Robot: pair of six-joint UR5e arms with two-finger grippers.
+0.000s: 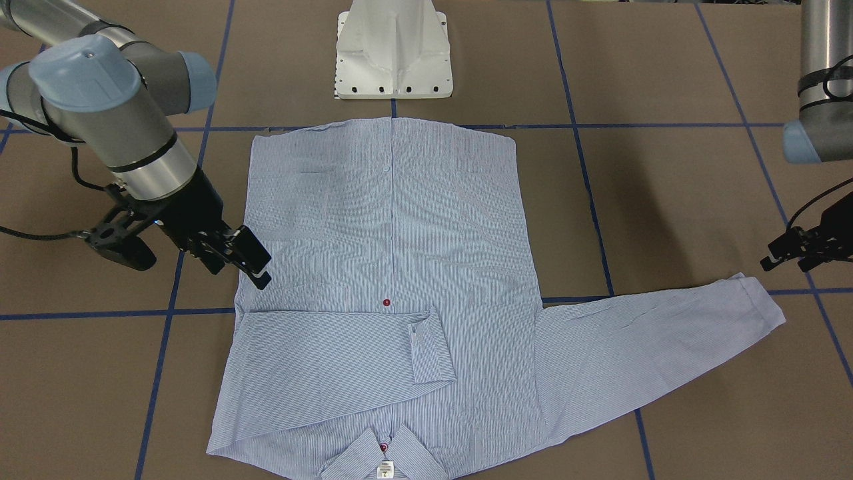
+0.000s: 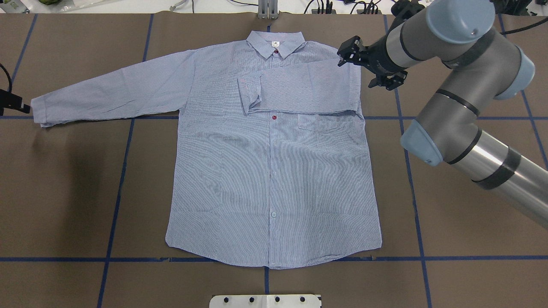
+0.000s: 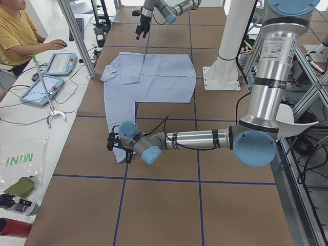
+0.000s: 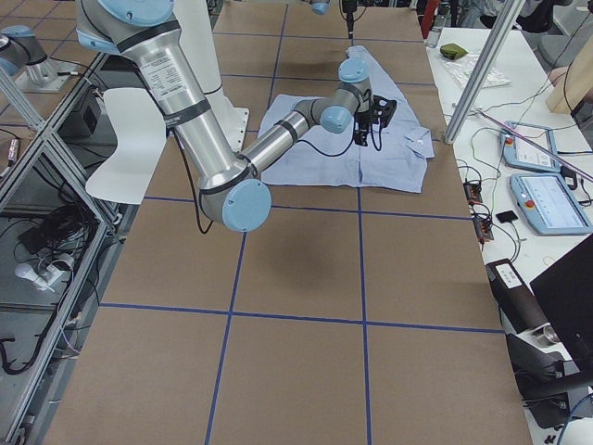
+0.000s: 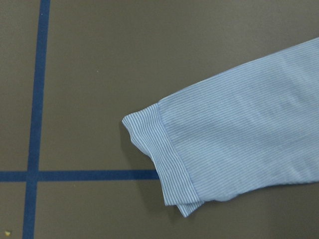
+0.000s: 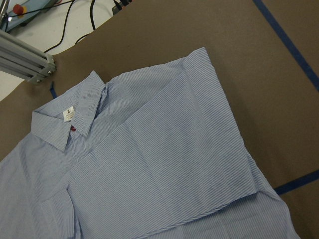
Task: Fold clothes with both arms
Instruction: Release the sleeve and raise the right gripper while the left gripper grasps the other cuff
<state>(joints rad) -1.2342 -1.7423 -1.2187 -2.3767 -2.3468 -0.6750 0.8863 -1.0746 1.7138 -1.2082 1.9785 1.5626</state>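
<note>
Logged shirt (image 2: 274, 171) flat mid-table, collar at 12 o'clock, one sleeve folded across the chest. Found right gripper (image 2: 361, 68) spread, empty, at 1 o'clock. Found left gripper (image 1: 776, 255) spread, near cuff (image 5: 159, 154) at 9 o'clock. Judged sleeve-folding; next calls for pinching that cuff, carrying it toward 3 o'clock.

Brown table (image 2: 64, 192), blue tape grid (image 2: 64, 259), shirt (image 2: 274, 171) flat

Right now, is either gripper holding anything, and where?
Nothing is held. Both grippers are open: the right gripper beside the shirt's folded sleeve, the left gripper near the other cuff.
</note>
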